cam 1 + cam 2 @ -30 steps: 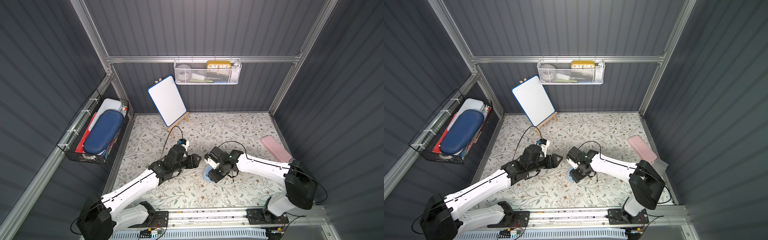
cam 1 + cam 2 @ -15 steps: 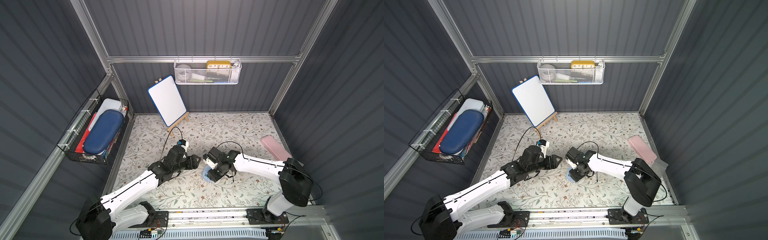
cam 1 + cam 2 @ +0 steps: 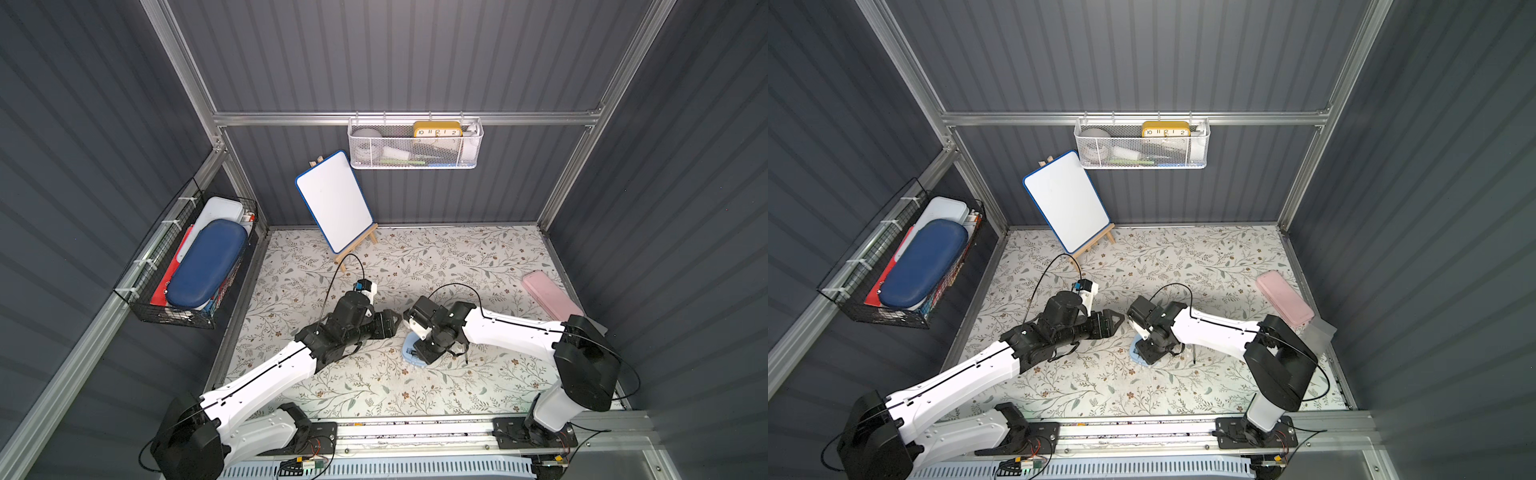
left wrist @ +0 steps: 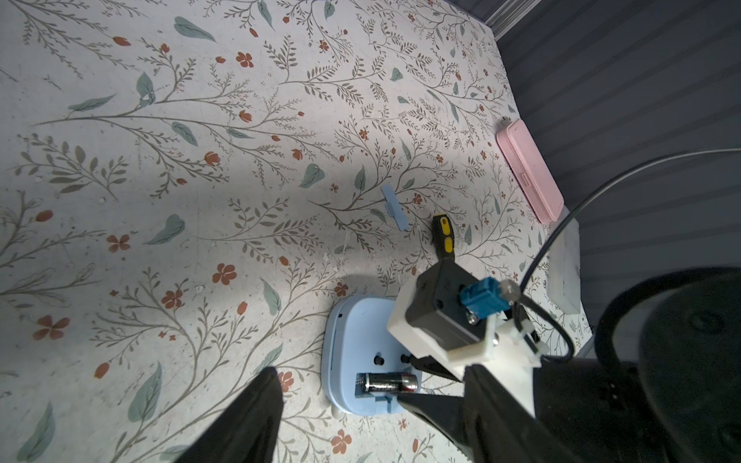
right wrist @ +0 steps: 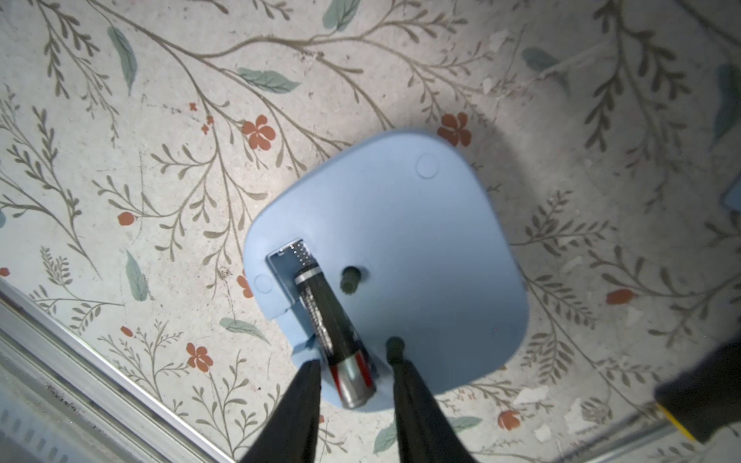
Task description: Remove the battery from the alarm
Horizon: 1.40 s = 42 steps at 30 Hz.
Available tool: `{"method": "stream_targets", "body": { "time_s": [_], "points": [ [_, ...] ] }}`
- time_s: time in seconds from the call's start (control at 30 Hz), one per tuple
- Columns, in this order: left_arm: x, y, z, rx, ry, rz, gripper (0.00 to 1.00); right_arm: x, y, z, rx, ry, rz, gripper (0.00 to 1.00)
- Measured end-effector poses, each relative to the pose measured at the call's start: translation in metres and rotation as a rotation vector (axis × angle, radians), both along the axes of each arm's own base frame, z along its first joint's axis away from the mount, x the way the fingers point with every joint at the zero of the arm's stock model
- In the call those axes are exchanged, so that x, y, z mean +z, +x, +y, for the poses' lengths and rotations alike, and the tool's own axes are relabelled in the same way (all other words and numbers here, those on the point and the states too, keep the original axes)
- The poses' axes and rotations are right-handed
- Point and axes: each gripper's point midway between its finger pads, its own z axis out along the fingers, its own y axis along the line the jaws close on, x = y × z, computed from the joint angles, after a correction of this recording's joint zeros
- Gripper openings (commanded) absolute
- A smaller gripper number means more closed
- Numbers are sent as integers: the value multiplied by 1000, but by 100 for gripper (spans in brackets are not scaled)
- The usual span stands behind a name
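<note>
Near the front middle of the floral mat [image 3: 457,257], the alarm [image 5: 421,260] lies face down. That turns its plain blue back and the open battery bay upward, where an arm can reach them from above. The battery [image 5: 324,316] sits in that bay along the edge of the back, beside two small dark knobs. Whether its near end is already tipped up out of the bay, I cannot tell.

The small light-blue cover [image 4: 395,206] is already off. It lies on the mat off to the right of the alarm, close to a yellow-handled screwdriver [image 4: 443,236], so neither blocks the bay.

The right gripper [image 5: 355,364] hangs directly over the alarm, one finger on each side of the battery's end. A gap shows on both sides, so the claw is released and grasps nothing yet. Straddling the end probably sets up a pinch across the cell's narrow width, where the bay wall leaves room.

The left gripper [image 3: 395,323] hovers just left of the alarm, its claw spread wide and empty. It is likely parked there to steady the light casing, which could rise along with the cell.
</note>
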Motion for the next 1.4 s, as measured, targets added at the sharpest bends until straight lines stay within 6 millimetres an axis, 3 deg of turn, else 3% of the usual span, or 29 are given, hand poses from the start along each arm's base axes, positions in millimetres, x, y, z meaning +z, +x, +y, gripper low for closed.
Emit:
{"method": "stream_targets", "body": {
  "time_s": [0.87,1.17,1.4],
  "points": [
    [-4,-1,2,5,8,3,74,2,-11,3,-12,54,25,11],
    [-5,0,2,5,10,5,74,16,-8,0,-23,74,-21,6],
    [-8,1,1,5,16,10,74,27,0,-14,-53,50,-99,4]
  ]
}}
